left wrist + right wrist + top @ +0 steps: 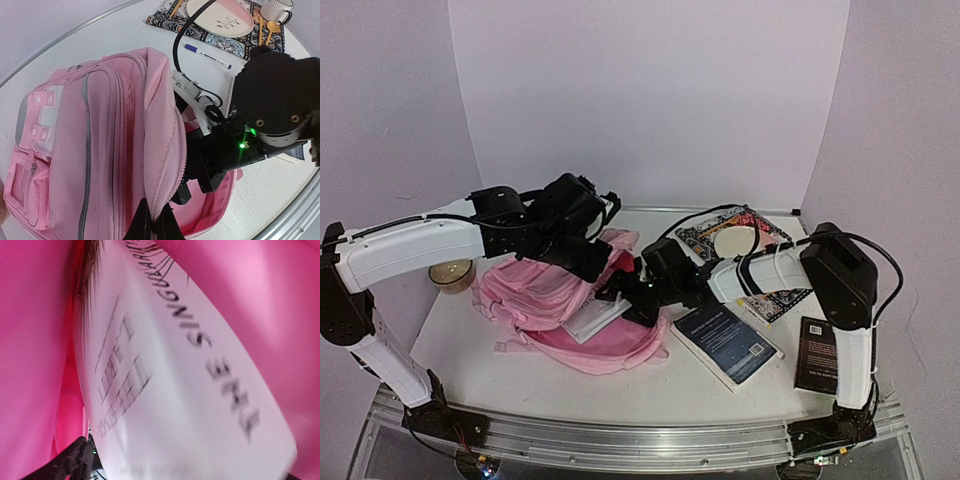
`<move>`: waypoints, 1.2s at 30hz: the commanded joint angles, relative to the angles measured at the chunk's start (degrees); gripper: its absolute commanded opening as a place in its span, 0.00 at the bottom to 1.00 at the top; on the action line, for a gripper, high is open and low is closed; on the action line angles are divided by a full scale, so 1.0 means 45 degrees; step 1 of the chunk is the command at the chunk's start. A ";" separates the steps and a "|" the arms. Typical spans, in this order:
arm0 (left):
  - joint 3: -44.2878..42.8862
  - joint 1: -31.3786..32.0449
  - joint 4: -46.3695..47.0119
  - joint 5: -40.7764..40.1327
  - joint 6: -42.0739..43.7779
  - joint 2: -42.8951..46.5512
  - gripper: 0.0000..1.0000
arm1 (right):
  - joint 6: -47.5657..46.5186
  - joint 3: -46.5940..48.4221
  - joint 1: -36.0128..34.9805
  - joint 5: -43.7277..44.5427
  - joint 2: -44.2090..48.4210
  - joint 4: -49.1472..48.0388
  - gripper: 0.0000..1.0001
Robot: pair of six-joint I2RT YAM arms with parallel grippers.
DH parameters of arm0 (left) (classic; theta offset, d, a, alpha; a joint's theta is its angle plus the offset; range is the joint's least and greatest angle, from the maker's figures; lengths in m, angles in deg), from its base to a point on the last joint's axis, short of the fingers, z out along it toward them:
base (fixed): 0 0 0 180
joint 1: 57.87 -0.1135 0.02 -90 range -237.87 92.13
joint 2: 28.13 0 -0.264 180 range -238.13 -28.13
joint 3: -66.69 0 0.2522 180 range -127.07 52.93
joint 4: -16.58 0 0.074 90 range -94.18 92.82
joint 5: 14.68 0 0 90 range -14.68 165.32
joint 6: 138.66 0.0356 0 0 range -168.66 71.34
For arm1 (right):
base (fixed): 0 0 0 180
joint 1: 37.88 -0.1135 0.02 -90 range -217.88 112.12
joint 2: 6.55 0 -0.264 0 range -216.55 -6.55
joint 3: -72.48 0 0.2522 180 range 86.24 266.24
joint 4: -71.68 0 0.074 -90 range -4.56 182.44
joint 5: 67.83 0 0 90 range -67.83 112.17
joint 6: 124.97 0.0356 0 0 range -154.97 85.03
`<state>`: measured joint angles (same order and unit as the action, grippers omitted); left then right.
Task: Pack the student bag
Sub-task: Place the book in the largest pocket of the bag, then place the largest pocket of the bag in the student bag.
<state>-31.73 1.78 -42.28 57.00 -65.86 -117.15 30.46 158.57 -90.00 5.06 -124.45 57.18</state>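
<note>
Pink fabric at the mouth of the student bag (535,290), lying left of centre on the table (520,385) and opening rightward, is clamped by the left gripper (152,220), while the nearer right gripper (618,292) sits in that mouth against a white book (175,390), jaw spread indiscernible.

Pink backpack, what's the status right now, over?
Left gripper shut on flap of student bag, holding it open. Right gripper inside the opening, jaws unclear. White book partway in. No obstruction seen.

Student bag (90,150) (edge in left pincer (154,220))
</note>
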 commanded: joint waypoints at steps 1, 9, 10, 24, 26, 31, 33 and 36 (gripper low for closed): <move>0.0420 -0.0246 0.1090 -0.0985 -0.0270 0.0066 0.00 | -0.1021 -0.0492 -0.0196 0.0668 0.1564 0.1457 0.94; 0.1841 -0.0438 0.1201 -0.1253 -0.0555 0.0189 0.00 | -0.2326 -0.1074 -0.0228 0.0995 0.2808 0.3097 0.98; 0.2051 -0.0433 0.1229 -0.1224 -0.0602 0.0217 0.00 | -0.2532 -0.1236 -0.0224 0.1063 0.3011 0.3364 0.98; 0.4128 -0.0439 0.2588 0.0261 -0.0675 0.0810 0.13 | -0.4633 -0.4704 0.0951 0.3439 0.7199 0.7095 0.98; 0.4209 -0.0437 0.2713 0.0600 -0.0891 0.0931 0.22 | -0.4766 -0.5321 0.1785 0.3432 0.7867 0.7314 0.98; 0.4300 -0.0422 0.2874 0.0748 -0.1605 0.1414 0.48 | -0.5044 -0.6783 0.3482 0.3176 0.9368 0.7580 0.98; 0.4219 -0.0419 0.2900 0.0782 -0.1884 0.1663 0.55 | -0.5041 -0.7282 0.3931 0.3015 0.9731 0.7660 0.98; 0.3976 -0.0421 0.2971 0.0796 -0.2296 0.1950 0.60 | -0.4822 -0.8161 0.4619 0.2750 1.0156 0.7762 0.98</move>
<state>-12.28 0.20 -31.20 60.32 -72.84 -111.90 9.15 126.07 -72.01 18.66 -81.64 88.35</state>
